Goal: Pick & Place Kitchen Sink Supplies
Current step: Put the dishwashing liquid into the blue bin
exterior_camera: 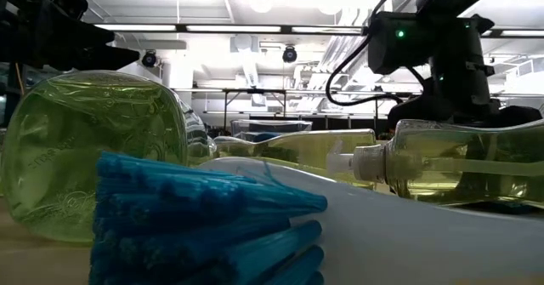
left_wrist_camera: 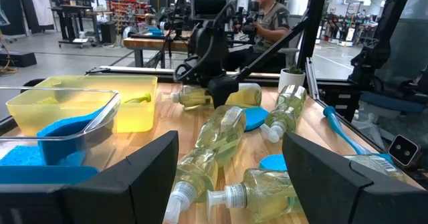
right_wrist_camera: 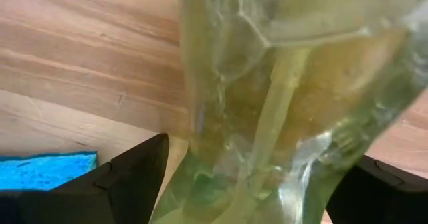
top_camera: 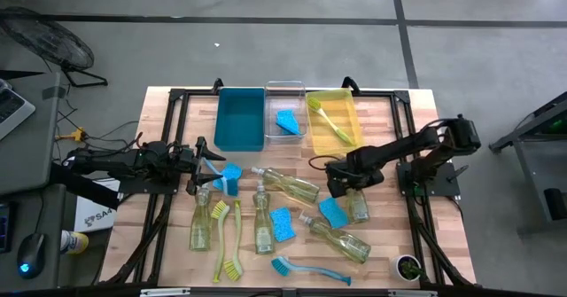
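Several clear bottles of yellow-green soap lie on their sides on the wooden table, among them one (top_camera: 288,184) and one (top_camera: 341,239). My right gripper (top_camera: 341,188) is open, low over another lying bottle (top_camera: 357,205). In the right wrist view its fingers (right_wrist_camera: 134,177) stand on either side of that bottle (right_wrist_camera: 267,83); whether they touch it I cannot tell. A blue sponge (top_camera: 332,211) lies flat beside it. My left gripper (left_wrist_camera: 231,136) is open at the table's left (top_camera: 211,168), next to another blue sponge (top_camera: 229,177). Two yellow-green brushes (top_camera: 229,239) and a blue brush (top_camera: 306,269) lie near the near edge.
Three bins stand along the far edge: teal (top_camera: 239,124), clear (top_camera: 285,86) with a blue sponge (top_camera: 287,121) in it, and yellow (top_camera: 347,106) with a yellow-green brush (top_camera: 330,120). A small potted plant (top_camera: 407,266) stands at the near right corner. People sit beyond the table (left_wrist_camera: 271,13).
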You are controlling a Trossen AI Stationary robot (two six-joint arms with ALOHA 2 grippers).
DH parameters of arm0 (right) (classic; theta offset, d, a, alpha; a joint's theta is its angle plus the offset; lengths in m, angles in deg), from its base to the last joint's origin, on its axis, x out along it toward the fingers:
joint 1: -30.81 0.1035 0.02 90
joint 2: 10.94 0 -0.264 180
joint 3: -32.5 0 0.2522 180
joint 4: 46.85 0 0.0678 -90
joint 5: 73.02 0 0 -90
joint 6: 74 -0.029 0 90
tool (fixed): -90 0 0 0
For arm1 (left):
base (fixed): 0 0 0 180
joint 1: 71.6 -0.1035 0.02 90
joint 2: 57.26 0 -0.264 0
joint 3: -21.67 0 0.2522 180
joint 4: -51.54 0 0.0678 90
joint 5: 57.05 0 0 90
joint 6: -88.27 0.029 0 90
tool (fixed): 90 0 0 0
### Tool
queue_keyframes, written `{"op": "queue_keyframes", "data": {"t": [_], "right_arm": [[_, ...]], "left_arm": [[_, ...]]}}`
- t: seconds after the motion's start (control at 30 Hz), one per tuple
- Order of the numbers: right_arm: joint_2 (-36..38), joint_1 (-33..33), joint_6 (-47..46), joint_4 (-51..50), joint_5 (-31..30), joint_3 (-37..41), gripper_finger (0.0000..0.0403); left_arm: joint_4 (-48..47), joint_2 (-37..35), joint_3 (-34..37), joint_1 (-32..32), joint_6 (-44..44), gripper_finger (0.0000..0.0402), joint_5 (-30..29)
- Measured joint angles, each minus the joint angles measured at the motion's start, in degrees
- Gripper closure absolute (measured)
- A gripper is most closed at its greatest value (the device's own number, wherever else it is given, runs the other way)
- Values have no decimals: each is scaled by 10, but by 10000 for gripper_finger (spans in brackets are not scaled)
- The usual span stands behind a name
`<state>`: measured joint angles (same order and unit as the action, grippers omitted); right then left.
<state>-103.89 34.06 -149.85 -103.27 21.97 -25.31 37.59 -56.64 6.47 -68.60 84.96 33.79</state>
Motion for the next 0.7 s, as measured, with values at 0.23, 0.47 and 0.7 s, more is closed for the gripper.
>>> {"op": "queue_keyframes", "data": {"t": [0.23,0.47,0.7], "right_arm": [[0,30,-43,6,-25,1,68],[0,60,-87,16,-36,1,68],[15,54,-85,18,-25,4,68]], "left_arm": [[0,0,0,0,0,137,0],[0,0,0,0,0,137,0],[0,0,0,0,0,137,0]]}}
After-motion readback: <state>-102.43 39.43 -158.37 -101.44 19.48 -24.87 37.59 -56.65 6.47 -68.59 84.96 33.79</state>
